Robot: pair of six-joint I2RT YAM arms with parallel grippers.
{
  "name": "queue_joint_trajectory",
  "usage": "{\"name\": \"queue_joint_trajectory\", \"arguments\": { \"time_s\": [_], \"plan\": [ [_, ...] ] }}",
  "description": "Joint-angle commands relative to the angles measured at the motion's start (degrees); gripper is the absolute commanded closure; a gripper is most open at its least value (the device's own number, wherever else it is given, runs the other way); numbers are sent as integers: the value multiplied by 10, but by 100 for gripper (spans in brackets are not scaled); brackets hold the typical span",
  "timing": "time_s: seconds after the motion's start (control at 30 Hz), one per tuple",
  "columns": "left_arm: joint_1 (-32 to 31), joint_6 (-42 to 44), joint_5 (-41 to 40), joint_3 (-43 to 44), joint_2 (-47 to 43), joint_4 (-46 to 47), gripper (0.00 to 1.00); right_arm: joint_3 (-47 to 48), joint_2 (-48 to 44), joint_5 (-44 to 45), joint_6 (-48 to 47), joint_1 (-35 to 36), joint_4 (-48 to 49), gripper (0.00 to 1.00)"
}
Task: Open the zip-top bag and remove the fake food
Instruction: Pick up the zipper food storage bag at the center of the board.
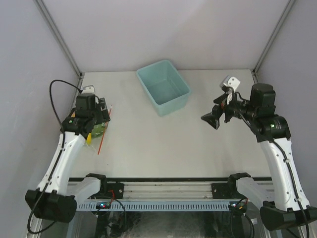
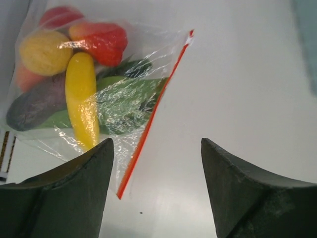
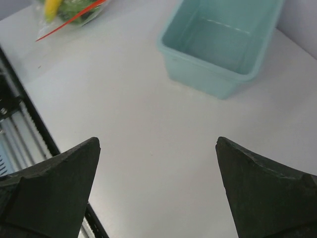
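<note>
The clear zip-top bag (image 2: pixel 119 94) lies flat at the table's left, its red-orange zipper strip (image 2: pixel 153 111) running diagonally. Inside show the fake food: a long yellow piece (image 2: pixel 81 99), a round yellow fruit (image 2: pixel 44 52), a red-orange peach (image 2: pixel 101 42), a dark purple eggplant (image 2: pixel 34 104) and a green piece (image 2: pixel 131 94). My left gripper (image 2: pixel 156 144) is open above the bag's zipper edge, empty. In the top view the bag (image 1: pixel 99 131) is mostly hidden under the left gripper (image 1: pixel 101 116). My right gripper (image 1: pixel 214 119) is open and empty above the right table; the bag shows far off in its wrist view (image 3: pixel 72 11).
A teal bin (image 1: pixel 163 87) stands empty at the back centre and also shows in the right wrist view (image 3: pixel 223 42). Grey walls enclose the table on three sides. The rail with the arm bases (image 1: pixel 168 191) runs along the near edge.
</note>
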Motion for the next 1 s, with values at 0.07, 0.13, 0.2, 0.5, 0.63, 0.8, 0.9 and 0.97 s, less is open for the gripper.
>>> {"name": "queue_joint_trajectory", "arguments": {
  "time_s": [0.07,0.13,0.2,0.5,0.63,0.8,0.9,0.97],
  "plan": [
    [6,55,-48,-36,80,49,33,-107,-38,-99,-15,24,115,0],
    [5,64,-59,-44,108,63,36,-144,-47,-108,-21,27,150,0],
    [3,73,-74,-46,137,74,39,-174,-53,-119,-21,30,185,0],
    [-33,95,-122,-16,250,135,49,-226,-26,-148,-13,77,287,0],
    [-44,109,-115,4,297,156,50,-242,-17,-150,6,88,321,0],
    [-44,108,-129,26,353,153,53,-250,-15,-149,5,90,320,0],
    [-45,105,-148,30,370,152,66,-250,-16,-148,-2,89,315,0],
    [-45,103,-156,29,372,154,82,-251,-17,-147,-3,89,316,0]
  ]
}}
